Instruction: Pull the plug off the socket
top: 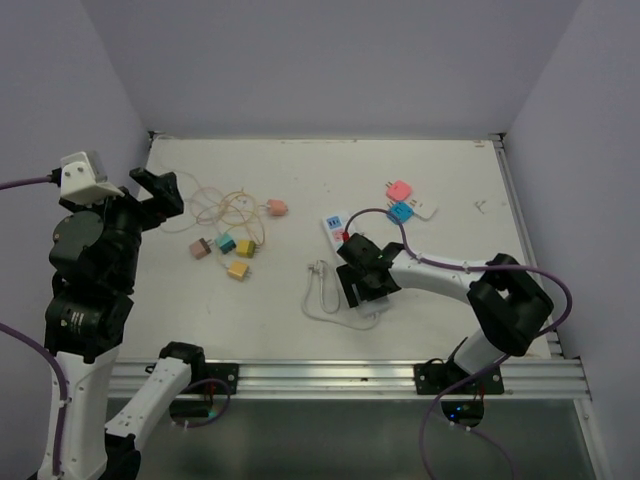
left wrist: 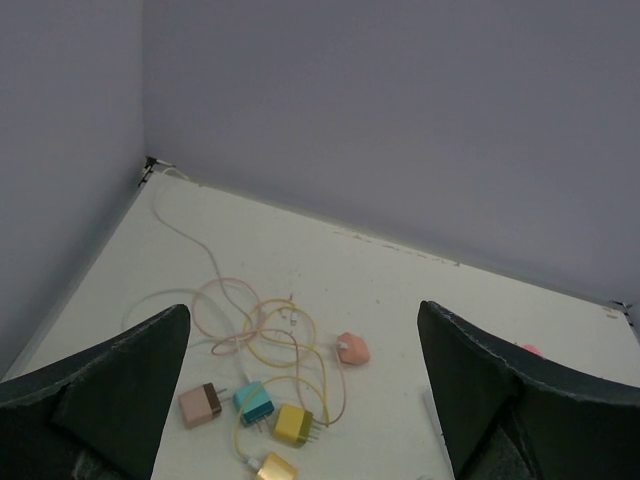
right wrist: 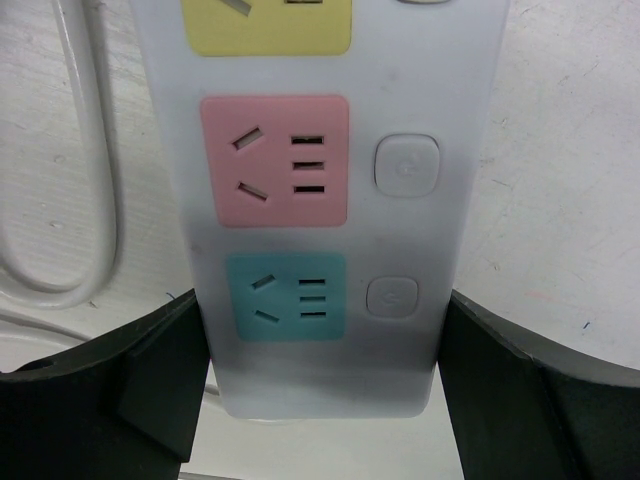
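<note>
The long white rectangular power strip with pastel outlet faces lies mid-table, its long axis running from the near edge towards the far edge, directly under the right gripper. Its wide-set jaws clasp one end by both long sides (the outlets visible there are empty); the left gripper, spread wide and empty, hovers well apart near the left edge.

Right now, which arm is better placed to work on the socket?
Right. The right gripper straddles the end of the socket, fingers against both sides; the left gripper hangs open above loose plugs, far from it.
</note>
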`<state>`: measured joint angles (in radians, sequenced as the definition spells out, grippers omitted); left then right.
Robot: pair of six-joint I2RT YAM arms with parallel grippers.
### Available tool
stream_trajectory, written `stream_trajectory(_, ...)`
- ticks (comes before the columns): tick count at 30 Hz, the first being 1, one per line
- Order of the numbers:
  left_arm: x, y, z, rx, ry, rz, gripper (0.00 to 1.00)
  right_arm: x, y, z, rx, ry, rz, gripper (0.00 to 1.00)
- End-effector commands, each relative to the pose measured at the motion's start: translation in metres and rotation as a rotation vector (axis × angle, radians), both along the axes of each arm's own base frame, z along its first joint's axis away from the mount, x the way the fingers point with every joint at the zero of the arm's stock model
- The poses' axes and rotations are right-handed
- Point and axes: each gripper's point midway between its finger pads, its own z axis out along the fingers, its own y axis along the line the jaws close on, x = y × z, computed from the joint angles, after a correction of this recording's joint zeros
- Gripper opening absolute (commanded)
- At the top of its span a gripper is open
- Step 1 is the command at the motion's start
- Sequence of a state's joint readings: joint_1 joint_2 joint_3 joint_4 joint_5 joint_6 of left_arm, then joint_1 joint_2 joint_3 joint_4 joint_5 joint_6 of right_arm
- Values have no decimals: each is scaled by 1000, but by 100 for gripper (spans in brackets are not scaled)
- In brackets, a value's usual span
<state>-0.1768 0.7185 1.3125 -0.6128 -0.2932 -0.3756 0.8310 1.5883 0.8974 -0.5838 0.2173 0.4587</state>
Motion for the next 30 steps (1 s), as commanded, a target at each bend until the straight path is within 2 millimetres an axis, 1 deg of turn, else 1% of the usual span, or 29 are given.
stream_trajectory(1,-8,16,-2,64,35,69,100,-5,-1,12,0,9,26,42)
stream_trajectory(2,-10,18,-2,66,37,75,100,-4,2,19,17,-1,27,48)
stream_trajectory(4,-13,20,1,70,28,81,100,-2,4,27,35,-12,30,61)
stream_trajectory(5,-14,20,2,69,22,83,100,0,7,36,52,-26,31,72)
stream_trajectory(7,-14,20,3,73,21,83,100,4,12,50,75,-44,32,80)
stream_trajectory(8,-14,20,3,73,22,83,100,5,14,56,86,-53,34,88)
stream_trajectory(10,-14,20,2,74,24,81,100,8,18,68,106,-69,43,95)
stream_trajectory(11,-14,20,1,74,27,81,100,8,20,71,108,-67,50,99)
stream_trajectory(14,-15,19,0,70,29,77,100,8,21,70,97,-50,59,99)
stream_trajectory(17,-18,19,4,66,17,71,100,8,17,67,87,-54,53,99)
stream_trajectory(18,-19,19,6,67,12,73,99,8,15,68,85,-61,49,99)
stream_trajectory(21,-25,21,13,71,0,76,100,16,9,87,76,-133,35,99)
stream_trajectory(22,-27,22,17,73,-7,81,100,23,3,101,66,-185,16,99)
stream_trajectory(24,-30,23,21,73,-15,83,100,33,-6,120,44,-256,-12,99)
stream_trajectory(25,-32,23,24,71,-23,81,99,36,-11,141,52,-302,-32,99)
stream_trajectory(26,-33,23,25,69,-23,81,100,46,-24,154,26,-359,-78,99)
stream_trajectory(27,-36,24,27,66,-32,82,100,50,-30,166,30,-392,-106,99)
stream_trajectory(28,-38,24,31,67,-42,84,100,56,-35,186,44,-442,-141,99)
stream_trajectory(29,-40,25,32,66,-44,88,100,59,-54,207,35,-505,-199,99)
stream_trajectory(30,-43,28,35,68,-50,102,99,61,-64,221,33,-544,-235,99)
